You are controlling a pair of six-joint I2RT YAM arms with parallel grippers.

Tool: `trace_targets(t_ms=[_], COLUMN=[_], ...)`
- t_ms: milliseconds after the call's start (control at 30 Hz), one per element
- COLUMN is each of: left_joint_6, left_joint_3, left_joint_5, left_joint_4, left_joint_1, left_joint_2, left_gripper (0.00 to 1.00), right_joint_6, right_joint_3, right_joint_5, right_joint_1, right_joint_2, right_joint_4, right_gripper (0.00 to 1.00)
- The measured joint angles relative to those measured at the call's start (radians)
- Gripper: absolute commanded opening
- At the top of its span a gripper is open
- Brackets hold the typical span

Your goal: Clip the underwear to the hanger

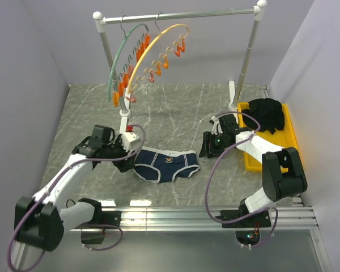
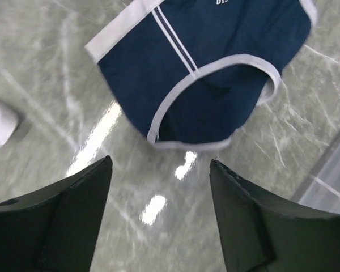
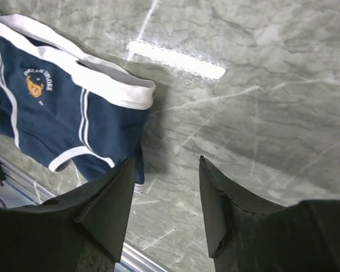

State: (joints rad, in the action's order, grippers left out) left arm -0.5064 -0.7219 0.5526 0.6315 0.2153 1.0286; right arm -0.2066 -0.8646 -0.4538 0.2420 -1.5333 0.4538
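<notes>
The navy-blue underwear [image 1: 166, 164] with white trim lies flat on the table between the two arms. It also shows in the left wrist view [image 2: 201, 73] and in the right wrist view [image 3: 51, 107], where a small bear emblem is visible. My left gripper [image 1: 126, 161] is open and empty just left of the underwear, above the table [image 2: 160, 164]. My right gripper [image 1: 205, 148] is open and empty just right of it [image 3: 165, 164]. The yellow hanger [image 1: 158, 42] with orange clips hangs on the rail at the back.
A green arc-shaped hanger [image 1: 124, 45] hangs beside the yellow one on a white rack [image 1: 181, 14]. A yellow tray [image 1: 289, 141] with black clothing [image 1: 269, 116] sits at the right. A metal rail [image 1: 204, 215] runs along the near edge.
</notes>
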Motion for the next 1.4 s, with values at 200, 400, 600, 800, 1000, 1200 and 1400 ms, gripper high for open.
trace_targets(t_ms=[200,400,600,800,1000,1200,1400], left_joint_6=[0.139,0.255,0.310,0.335,0.346,0.357,0.346], left_joint_3=[-0.023,-0.108,-0.181,-0.182,-0.187,-0.214,-0.222], left_joint_5=[-0.116,-0.214,-0.248,-0.239,-0.234,-0.225,-0.196], left_joint_4=[-0.189,-0.307,-0.370,-0.386,-0.383,-0.379,-0.357], left_joint_1=[0.106,0.120,0.125,0.134,0.148,0.153,0.155], left_joint_2=[0.262,0.470,0.551,0.589,0.633,0.656,0.630], left_gripper=[0.67,0.64,0.62,0.59,0.42,0.18,0.00], right_joint_6=[-0.004,-0.025,-0.047,-0.081,-0.109,-0.129,-0.116], right_joint_3=[-0.029,-0.060,-0.061,-0.068,-0.072,-0.078,-0.075], right_joint_5=[-0.039,-0.082,-0.113,-0.189,-0.247,-0.284,-0.281], right_joint_1=[0.000,0.000,0.000,0.000,0.000,0.000,-0.015], right_joint_2=[-0.048,-0.138,-0.180,-0.229,-0.266,-0.312,-0.278], right_joint_4=[-0.019,-0.061,-0.081,-0.129,-0.165,-0.193,-0.185], right_gripper=[0.53,0.51,0.49,0.47,0.37,0.04,0.00])
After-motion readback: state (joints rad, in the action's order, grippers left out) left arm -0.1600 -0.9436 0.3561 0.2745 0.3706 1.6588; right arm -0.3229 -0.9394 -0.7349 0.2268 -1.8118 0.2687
